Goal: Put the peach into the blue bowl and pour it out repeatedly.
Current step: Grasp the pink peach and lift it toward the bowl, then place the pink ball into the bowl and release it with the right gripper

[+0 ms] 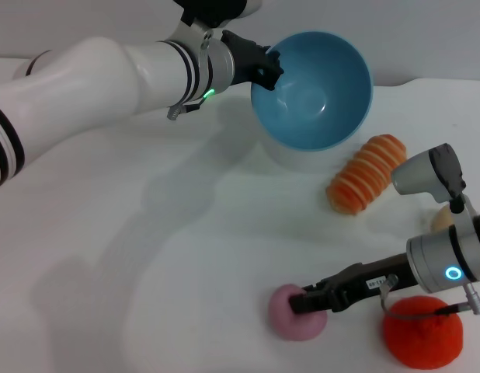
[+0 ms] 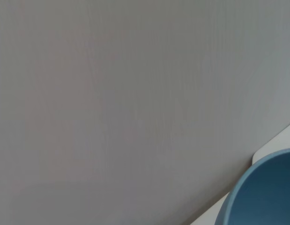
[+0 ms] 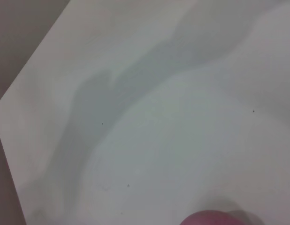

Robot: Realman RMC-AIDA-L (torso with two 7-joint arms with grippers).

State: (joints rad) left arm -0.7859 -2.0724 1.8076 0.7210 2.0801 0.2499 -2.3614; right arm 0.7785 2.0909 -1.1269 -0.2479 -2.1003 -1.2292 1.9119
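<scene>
The blue bowl [image 1: 318, 85] is held up above the back of the table, tilted with its empty inside facing me. My left gripper [image 1: 265, 68] is shut on its left rim. A part of the bowl's rim shows in the left wrist view [image 2: 269, 197]. The pink-mauve peach [image 1: 290, 320] lies on the white table near the front edge, right of centre. My right gripper [image 1: 302, 301] reaches in from the right and is closing on the peach's upper right side. The top of the peach shows in the right wrist view [image 3: 208, 219].
An orange ridged toy food [image 1: 368, 172] lies below and right of the bowl. An orange-red bumpy fruit [image 1: 422, 334] sits right of the peach, under my right wrist. A beige lump [image 1: 442, 217] peeks out behind the right arm. The table [image 1: 147, 256] is white.
</scene>
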